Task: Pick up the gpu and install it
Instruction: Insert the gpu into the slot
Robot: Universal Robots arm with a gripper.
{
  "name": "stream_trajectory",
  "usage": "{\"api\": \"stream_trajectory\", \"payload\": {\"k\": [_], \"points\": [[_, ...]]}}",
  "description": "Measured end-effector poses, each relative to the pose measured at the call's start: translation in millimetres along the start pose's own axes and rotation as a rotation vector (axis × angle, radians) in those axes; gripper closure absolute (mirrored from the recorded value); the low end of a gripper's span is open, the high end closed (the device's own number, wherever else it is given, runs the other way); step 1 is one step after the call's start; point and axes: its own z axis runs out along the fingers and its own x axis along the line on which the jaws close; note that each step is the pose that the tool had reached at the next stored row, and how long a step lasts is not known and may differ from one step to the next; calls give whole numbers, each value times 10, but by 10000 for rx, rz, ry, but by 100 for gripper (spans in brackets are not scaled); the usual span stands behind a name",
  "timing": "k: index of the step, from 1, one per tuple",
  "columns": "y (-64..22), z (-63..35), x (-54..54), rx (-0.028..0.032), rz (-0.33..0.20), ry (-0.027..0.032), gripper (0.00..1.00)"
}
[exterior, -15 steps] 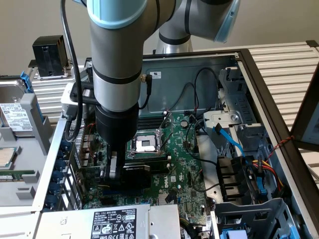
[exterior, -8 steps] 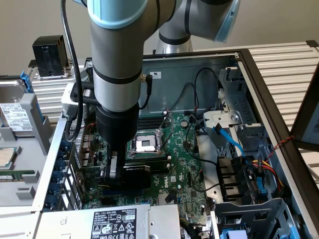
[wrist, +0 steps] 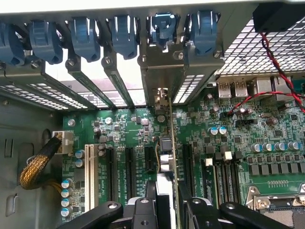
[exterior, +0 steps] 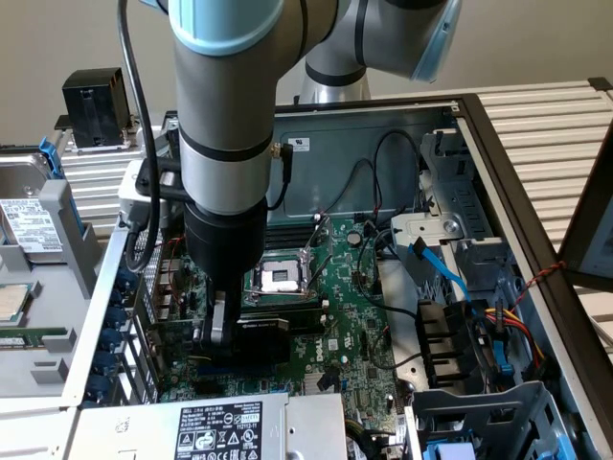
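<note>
The gpu (exterior: 270,333), a low-profile card with a black shroud, stands on edge over the green motherboard (exterior: 340,307) inside the open computer case. My gripper (exterior: 218,333) is shut on it from above. In the wrist view the card (wrist: 170,129) is edge-on: a thin green board runs away from my fingers (wrist: 151,198) toward its silver bracket (wrist: 162,98) at the case's rear slot opening. It sits in line with the black expansion slots (wrist: 128,167). Whether its edge is in a slot is hidden by the card itself.
Blue slot latches (wrist: 124,33) line the rear wall. The CPU socket (exterior: 278,278) lies just beyond the card, and RAM slots (wrist: 224,176) are beside it. A power supply (exterior: 211,422), drive cage (exterior: 479,355), blue cable (exterior: 441,268) and braided cable (wrist: 38,167) crowd the case.
</note>
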Motion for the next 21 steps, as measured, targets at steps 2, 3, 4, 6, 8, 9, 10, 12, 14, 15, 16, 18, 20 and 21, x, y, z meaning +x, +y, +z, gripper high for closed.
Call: {"api": "stream_trajectory", "payload": {"k": [2, 3, 4, 6, 8, 9, 10, 12, 14, 15, 16, 18, 20, 21], "points": [[0, 0, -4, -3, 3, 13, 71], [1, 1, -5, -5, 4, 18, 71], [1, 1, -6, -7, 5, 24, 71], [1, 1, -6, -10, 6, 37, 71], [1, 2, -7, -14, 9, 49, 71], [1, 3, -8, -15, 10, 56, 71], [1, 3, -9, -16, 10, 60, 71], [1, 4, -10, -17, 11, 67, 71], [1, 5, -11, -18, 13, 74, 71], [1, 5, -12, -17, 13, 77, 71], [1, 6, -12, -17, 13, 80, 71], [1, 7, -13, -17, 14, 87, 71], [1, 9, -14, -16, 15, 92, 71], [2, 9, -15, -16, 15, 93, 71]]}}
